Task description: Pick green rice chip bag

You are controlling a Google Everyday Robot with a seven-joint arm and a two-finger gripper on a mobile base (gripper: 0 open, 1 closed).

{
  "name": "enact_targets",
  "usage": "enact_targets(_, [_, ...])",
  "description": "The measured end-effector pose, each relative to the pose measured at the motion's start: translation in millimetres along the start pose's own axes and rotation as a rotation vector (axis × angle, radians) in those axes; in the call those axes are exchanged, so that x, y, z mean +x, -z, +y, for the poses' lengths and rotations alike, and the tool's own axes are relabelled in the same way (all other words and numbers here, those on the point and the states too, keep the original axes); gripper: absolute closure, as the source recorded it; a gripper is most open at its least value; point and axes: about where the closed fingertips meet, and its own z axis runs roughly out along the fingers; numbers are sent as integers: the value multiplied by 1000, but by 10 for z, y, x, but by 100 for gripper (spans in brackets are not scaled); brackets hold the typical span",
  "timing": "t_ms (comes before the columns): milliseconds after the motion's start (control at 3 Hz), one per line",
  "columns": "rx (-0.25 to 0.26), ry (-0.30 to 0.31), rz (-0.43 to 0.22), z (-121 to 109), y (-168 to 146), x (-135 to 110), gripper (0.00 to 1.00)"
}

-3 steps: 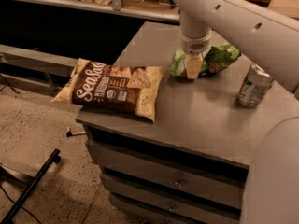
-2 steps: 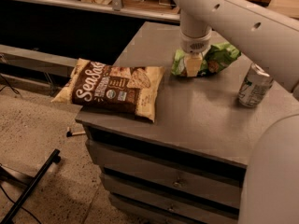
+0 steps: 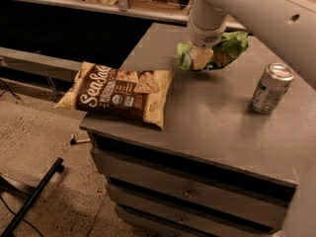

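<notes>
On cabinet (image 3: 207, 122) | hand (image 3: 200, 59) grips green rice chip bag (image 3: 229, 46) | can (image 3: 271, 88), brn bag (image 3: 118, 93) nr

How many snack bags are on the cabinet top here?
2. The green rice chip bag is at the back, with the gripper against it; the brown-and-cream bag overhangs the near corner. The arm may hide others.

one end effector (image 3: 201, 58) at one green rice chip bag (image 3: 228, 47), one brown bag (image 3: 118, 94) and one can (image 3: 271, 88).
</notes>
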Motion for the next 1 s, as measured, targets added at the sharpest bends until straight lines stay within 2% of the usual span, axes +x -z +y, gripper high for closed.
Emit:
enact_targets(333, [87,38,-54,-139,349,10,100])
enact_targets(667, [161,55,-235,-306,809,80,100])
enact_targets(1000, [184,47,-271,-373,933,-25,100])
